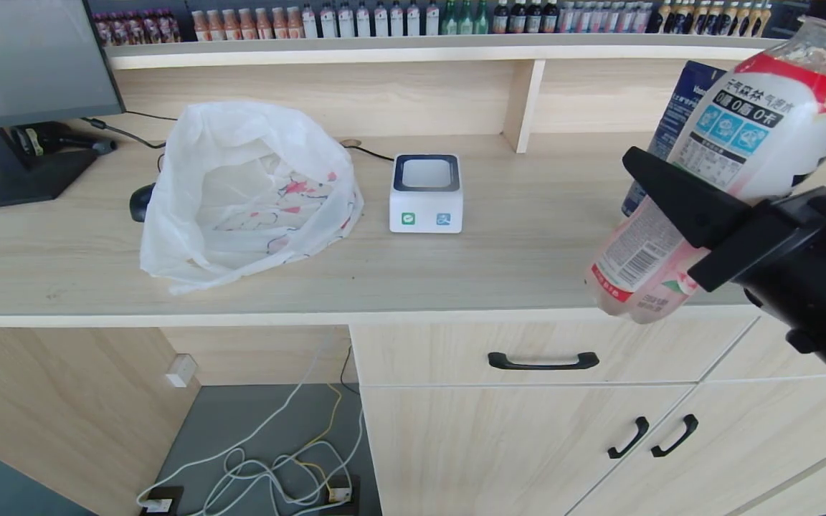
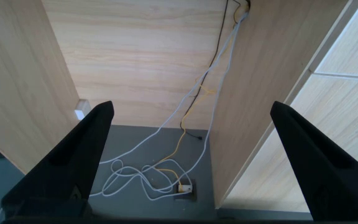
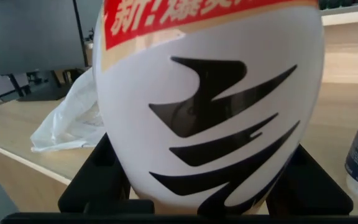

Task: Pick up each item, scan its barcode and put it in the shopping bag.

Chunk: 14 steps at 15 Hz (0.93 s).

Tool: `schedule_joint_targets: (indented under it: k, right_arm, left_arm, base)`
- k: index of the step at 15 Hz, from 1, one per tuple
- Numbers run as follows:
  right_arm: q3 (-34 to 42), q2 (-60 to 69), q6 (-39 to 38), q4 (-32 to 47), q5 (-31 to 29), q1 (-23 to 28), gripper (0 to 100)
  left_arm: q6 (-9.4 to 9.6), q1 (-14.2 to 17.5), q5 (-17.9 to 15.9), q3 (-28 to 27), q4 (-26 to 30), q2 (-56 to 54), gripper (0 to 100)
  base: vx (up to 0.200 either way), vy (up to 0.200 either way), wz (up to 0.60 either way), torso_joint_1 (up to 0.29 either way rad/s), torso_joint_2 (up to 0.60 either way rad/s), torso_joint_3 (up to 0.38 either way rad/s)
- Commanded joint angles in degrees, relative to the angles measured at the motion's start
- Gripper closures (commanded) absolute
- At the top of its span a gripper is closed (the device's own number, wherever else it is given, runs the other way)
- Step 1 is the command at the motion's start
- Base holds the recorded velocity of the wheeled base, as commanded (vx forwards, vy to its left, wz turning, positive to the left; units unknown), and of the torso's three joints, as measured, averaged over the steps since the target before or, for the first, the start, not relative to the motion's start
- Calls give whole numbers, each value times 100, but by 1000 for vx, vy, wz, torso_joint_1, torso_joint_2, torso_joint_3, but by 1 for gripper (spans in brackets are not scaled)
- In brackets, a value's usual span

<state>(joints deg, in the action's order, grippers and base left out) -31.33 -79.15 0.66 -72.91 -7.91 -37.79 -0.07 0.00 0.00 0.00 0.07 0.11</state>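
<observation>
Wood counter (image 1: 513, 265): shopping bag (image 1: 241, 193) (mouth open), scanner (image 1: 426, 193) just beside, monitor base (image 1: 19, 179), blue tube (image 1: 682, 100).

- My left pincer (image 2: 191, 109) hangs in front of the wooden back panel (image 2: 142, 56) of a recess. My two black fingers (image 2: 73, 165) stand wide apart, and the panel shows between them.
- A small white box (image 2: 81, 114) is fixed low on the back panel, close to one of its corners.
- Several cables (image 2: 213, 68), one dark and the others pale, run down the back panel.
- At the foot of the back panel lies a grey floor (image 2: 135, 140), where the cables gather in loose loops beside a small plug block (image 2: 184, 186).
- Wooden side walls (image 2: 11, 81) flank the back panel, and past one of them is a pale cabinet front (image 2: 347, 56).
</observation>
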Motion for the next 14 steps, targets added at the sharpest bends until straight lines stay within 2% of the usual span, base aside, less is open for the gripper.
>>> schedule_joint_targets:
  k: [1, 6, 8, 14]
  right_arm:
    - [-5, -206, 13, -83, 0, 220, 100]
    - [-75, -513, 163, -109, -9, 483, 100]
    - [-339, -768, 171, -180, -9, 694, 100]
    - [-681, -847, 365, -215, -220, 738, 100]
  left_arm:
    - [-1, 0, 0, 0, 1, -2, 0]
    - [-1, 0, 0, 0, -7, -2, 0]
    - [-1, 0, 0, 0, 1, -2, 0]
    - [16, 0, 0, 0, 1, -2, 0]
  base:
    - [0, 0, 0, 0, 0, 0]
    - [0, 0, 0, 0, 0, 0]
    - [0, 0, 0, 0, 0, 0]
    - [0, 0, 0, 0, 0, 0]
